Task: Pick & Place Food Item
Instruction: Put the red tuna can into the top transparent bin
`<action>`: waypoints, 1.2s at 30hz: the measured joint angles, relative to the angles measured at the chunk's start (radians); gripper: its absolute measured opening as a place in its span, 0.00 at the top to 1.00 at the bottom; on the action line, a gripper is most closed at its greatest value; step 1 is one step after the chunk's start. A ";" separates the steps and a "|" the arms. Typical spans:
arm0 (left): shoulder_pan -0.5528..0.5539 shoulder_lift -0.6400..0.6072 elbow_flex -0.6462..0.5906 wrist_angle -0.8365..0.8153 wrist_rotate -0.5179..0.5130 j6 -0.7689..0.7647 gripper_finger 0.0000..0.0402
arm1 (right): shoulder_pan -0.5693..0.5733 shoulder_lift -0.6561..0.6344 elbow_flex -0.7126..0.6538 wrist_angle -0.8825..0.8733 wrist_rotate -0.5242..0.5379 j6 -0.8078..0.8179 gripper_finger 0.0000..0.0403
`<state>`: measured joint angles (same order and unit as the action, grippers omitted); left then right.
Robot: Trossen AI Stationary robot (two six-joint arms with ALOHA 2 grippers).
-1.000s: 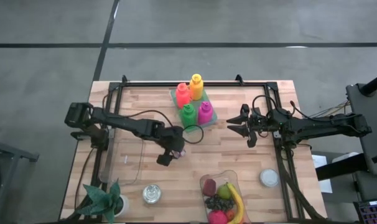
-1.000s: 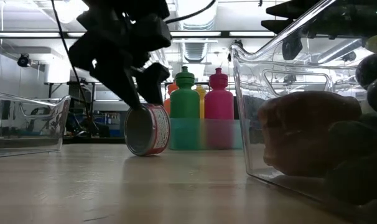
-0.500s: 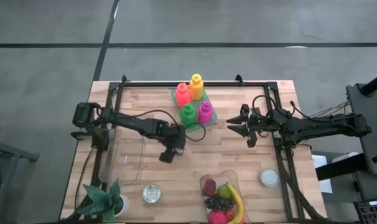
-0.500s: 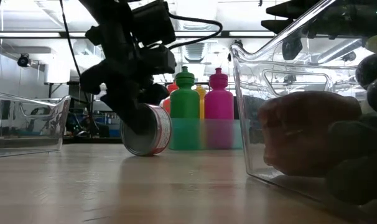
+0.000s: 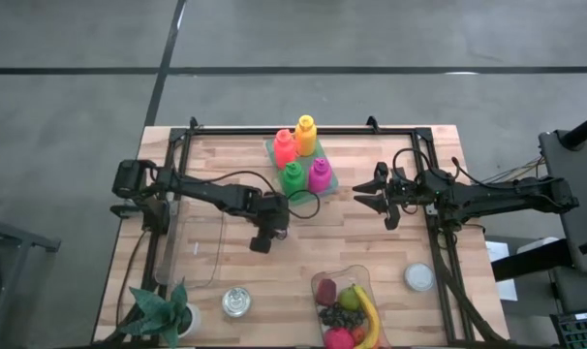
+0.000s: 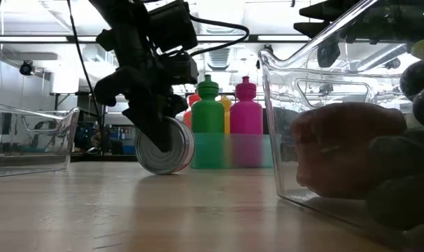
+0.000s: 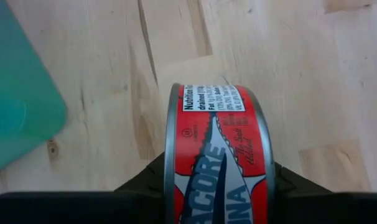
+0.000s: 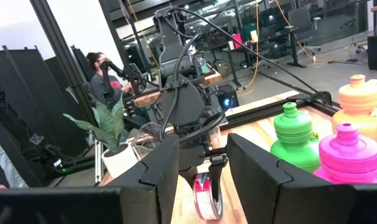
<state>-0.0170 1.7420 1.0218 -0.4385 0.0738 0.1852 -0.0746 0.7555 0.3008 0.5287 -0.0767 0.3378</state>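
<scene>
Straddling the red-labelled round metal tuna can (image 7: 218,155), the left claw (image 5: 271,225) pinches its flat ends; can on edge, axis level along the surface (image 5: 371,242).

Grey floor (image 5: 80,107) crossed by dark lines surrounds the wooden table (image 5: 371,247); beyond it, ceiling strip lights (image 6: 219,28), dark partition panels (image 8: 27,93), what appears to be a workbench, and a seated person (image 8: 104,78).
</scene>
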 joint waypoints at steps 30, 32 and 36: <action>-0.032 -0.550 0.247 -0.881 -0.213 -0.980 0.69 | 0.000 0.000 0.000 -0.001 -0.001 0.000 0.67; -0.052 -0.590 0.235 -0.946 -0.214 -1.108 0.69 | 0.000 0.000 0.000 0.000 -0.001 0.000 0.67; -0.107 -0.654 0.185 -1.019 -0.230 -1.392 0.69 | 0.000 0.000 0.000 -0.001 0.000 0.000 0.67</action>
<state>-0.1237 1.0875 1.2068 -1.4579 -0.1557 -1.2064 -0.0746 0.7551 0.3008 0.5280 -0.0769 0.3375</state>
